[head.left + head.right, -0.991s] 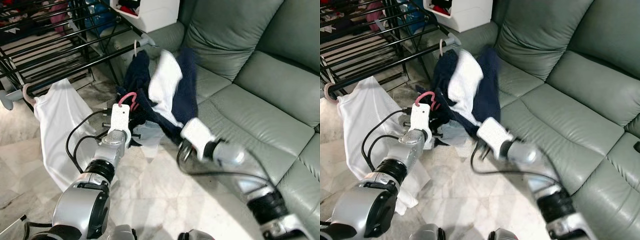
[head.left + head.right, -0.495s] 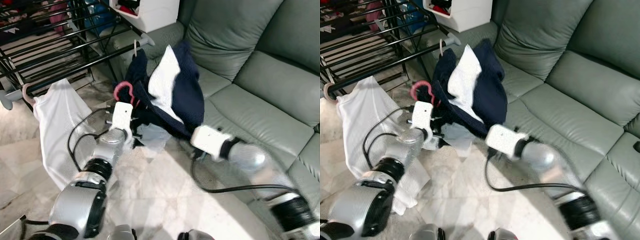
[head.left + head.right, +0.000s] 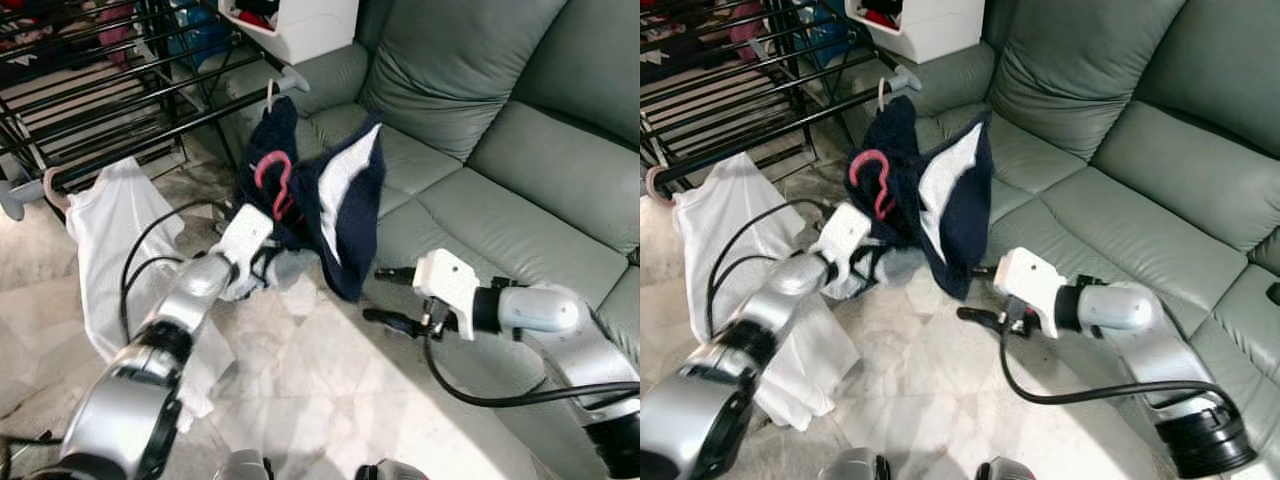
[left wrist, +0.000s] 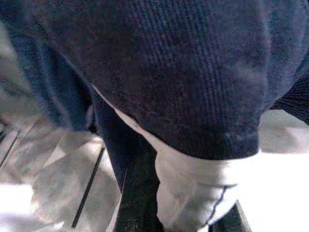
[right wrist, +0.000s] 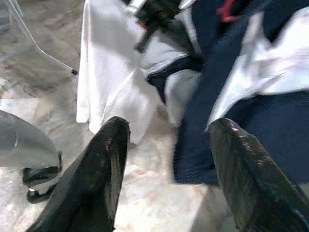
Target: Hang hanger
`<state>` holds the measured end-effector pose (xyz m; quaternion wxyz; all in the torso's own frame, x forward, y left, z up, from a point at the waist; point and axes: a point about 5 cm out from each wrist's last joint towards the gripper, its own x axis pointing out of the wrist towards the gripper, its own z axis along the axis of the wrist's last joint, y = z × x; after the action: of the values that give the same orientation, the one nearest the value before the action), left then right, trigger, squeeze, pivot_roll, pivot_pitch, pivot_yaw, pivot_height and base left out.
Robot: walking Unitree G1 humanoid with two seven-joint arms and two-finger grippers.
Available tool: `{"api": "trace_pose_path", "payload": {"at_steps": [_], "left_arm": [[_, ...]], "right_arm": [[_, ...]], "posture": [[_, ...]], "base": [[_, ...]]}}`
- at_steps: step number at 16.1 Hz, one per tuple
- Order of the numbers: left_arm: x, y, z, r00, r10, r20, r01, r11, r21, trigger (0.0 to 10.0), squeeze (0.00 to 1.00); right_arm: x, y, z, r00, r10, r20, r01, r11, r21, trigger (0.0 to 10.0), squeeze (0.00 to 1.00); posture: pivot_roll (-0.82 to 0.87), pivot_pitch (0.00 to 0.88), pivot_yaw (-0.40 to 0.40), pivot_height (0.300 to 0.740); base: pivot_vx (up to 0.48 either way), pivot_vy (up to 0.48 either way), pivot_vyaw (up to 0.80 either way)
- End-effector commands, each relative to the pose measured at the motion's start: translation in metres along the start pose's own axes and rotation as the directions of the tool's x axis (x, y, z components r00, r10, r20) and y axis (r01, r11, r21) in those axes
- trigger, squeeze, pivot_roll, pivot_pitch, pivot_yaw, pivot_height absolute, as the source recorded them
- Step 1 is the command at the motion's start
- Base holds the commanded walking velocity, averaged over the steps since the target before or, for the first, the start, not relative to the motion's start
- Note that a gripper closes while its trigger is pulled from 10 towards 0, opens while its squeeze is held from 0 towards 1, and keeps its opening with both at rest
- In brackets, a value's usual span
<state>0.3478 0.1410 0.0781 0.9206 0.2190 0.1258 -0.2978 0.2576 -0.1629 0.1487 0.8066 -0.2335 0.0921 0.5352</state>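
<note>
A navy garment (image 3: pixel 350 205) with a white lining hangs from a pink hanger hook (image 3: pixel 272 180), held up in front of the black drying rack (image 3: pixel 110 95). My left gripper (image 3: pixel 258 252) is under the cloth, shut on it, with its fingers mostly buried. In the left wrist view, navy fabric (image 4: pixel 183 72) and white fabric (image 4: pixel 193 193) press close between the dark fingers (image 4: pixel 137 203). My right gripper (image 3: pixel 978 292) is open, low over the floor beside the sofa, apart from the garment's hem. Its two fingers (image 5: pixel 91 183) stand wide apart in the right wrist view.
A white shirt (image 3: pixel 110 240) hangs from the rack's near rail. A white hanger hook (image 3: pixel 272 95) sits at the rail's end with dark cloth below it. A grey-green sofa (image 3: pixel 500 150) is on the right. Marble floor (image 3: pixel 300 400) lies in front.
My right gripper let go of the garment and drew back to the right. My left gripper kept the hanger at about the same height, and the garment still hangs bunched.
</note>
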Motion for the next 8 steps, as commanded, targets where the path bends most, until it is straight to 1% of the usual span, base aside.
{"api": "trace_pose_path", "payload": {"at_steps": [1,2,3,4,6,8], "left_arm": [[-0.003,0.002,0.010,0.996,-0.060,0.066,0.055,0.996,0.076,0.0,0.00],[-0.009,-0.001,0.005,0.987,-0.150,0.059,0.139,0.977,0.161,0.0,0.00],[-0.011,-0.003,0.004,0.980,-0.193,0.056,0.179,0.965,0.192,0.0,0.00],[-0.015,-0.005,0.002,0.966,-0.251,0.057,0.231,0.945,0.233,0.0,0.00],[-0.021,-0.012,-0.001,0.935,-0.349,0.058,0.319,0.903,0.288,0.0,0.00],[-0.023,-0.018,0.000,0.909,-0.411,0.066,0.370,0.870,0.325,0.0,0.00]], "right_arm": [[-0.006,-0.008,0.006,1.000,-0.029,0.004,0.029,0.999,-0.038,10.0,1.00],[-0.015,-0.018,0.002,0.996,-0.078,-0.033,0.075,0.994,-0.074,10.0,1.00],[-0.018,-0.021,0.002,0.995,-0.088,-0.043,0.084,0.993,-0.085,10.0,1.00],[-0.024,-0.025,0.002,0.994,-0.093,-0.055,0.088,0.992,-0.091,10.0,1.00],[-0.032,-0.032,0.004,0.992,-0.098,-0.074,0.090,0.990,-0.105,10.0,1.00],[-0.034,-0.036,0.002,0.991,-0.095,-0.096,0.081,0.987,-0.136,10.0,1.00]], "posture": [[-0.06,0.000,0.033,0.740],[-0.06,0.000,0.034,0.740],[-0.06,0.000,0.034,0.740],[-0.06,0.000,0.034,0.740],[-0.06,0.003,0.038,0.740],[-0.06,0.007,0.040,0.740]], "base": [[0.000,0.000,0.00],[0.000,0.000,0.00],[0.000,0.000,0.00],[0.000,0.000,0.00],[0.000,0.000,0.00],[0.000,0.000,0.00]]}}
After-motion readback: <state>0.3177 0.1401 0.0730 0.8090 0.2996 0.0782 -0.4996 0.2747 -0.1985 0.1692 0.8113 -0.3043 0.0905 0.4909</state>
